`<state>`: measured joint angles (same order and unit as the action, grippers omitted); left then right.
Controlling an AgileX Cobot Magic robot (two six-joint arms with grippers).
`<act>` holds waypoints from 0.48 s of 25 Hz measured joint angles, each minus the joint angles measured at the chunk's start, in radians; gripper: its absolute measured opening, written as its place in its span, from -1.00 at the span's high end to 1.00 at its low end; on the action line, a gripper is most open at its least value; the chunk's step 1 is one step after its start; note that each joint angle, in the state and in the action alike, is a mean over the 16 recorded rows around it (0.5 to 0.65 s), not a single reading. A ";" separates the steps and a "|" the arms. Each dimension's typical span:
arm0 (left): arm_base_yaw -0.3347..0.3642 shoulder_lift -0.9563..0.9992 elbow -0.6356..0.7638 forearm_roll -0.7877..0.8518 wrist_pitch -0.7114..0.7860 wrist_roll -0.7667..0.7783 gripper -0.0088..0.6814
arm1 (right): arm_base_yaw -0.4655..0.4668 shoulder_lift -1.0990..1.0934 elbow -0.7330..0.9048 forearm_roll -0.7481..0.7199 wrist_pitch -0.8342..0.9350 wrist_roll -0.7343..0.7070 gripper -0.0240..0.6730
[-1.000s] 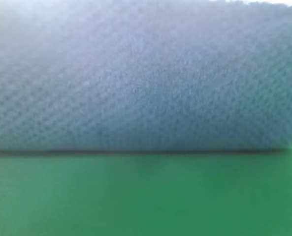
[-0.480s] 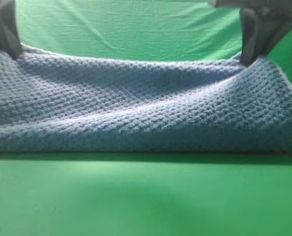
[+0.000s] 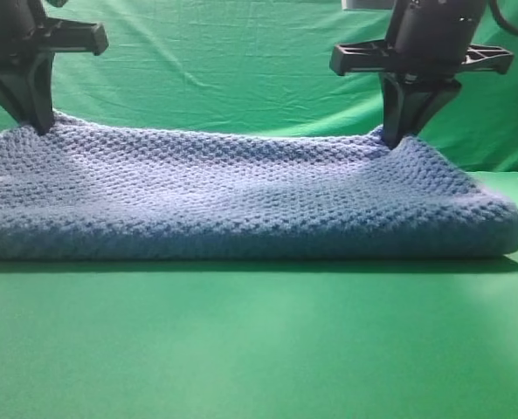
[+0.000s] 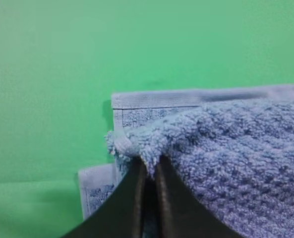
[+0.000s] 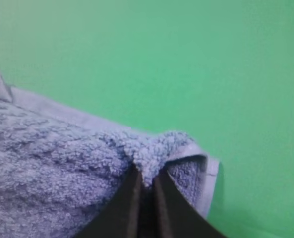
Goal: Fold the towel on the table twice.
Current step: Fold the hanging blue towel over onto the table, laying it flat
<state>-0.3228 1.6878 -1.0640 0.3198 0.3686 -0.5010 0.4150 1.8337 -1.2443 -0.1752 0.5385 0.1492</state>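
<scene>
Folded towel (image 3: pixel 241 196) on table (image 3: pixel 259 349), left pincer (image 3: pixel 33 122) and right pincer (image 3: pixel 394 135) at rear corners

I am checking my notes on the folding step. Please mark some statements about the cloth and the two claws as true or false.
1. The blue-grey waffle-knit towel lies folded on the smooth green table. True.
2. The left claw is wide open above the towel. False: it is shut on a towel corner.
3. The right claw pinches a towel corner. True.
4. Both claws hold the towel's near folded edge. False: they grip its far corners.
</scene>
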 joint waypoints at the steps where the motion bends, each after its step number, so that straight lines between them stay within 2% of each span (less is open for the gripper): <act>1: 0.000 0.006 -0.001 0.019 -0.009 -0.014 0.89 | 0.000 0.007 -0.006 -0.001 -0.007 -0.002 0.86; 5: 0.001 0.023 -0.003 0.076 -0.038 -0.052 0.61 | -0.001 0.024 -0.022 -0.003 -0.031 -0.004 0.58; 12: 0.002 0.010 -0.025 0.111 0.026 -0.060 -0.18 | -0.003 0.001 -0.044 -0.007 0.000 -0.004 -0.21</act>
<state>-0.3208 1.6982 -1.0893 0.4312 0.3945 -0.5610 0.4116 1.8350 -1.2887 -0.1820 0.5388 0.1450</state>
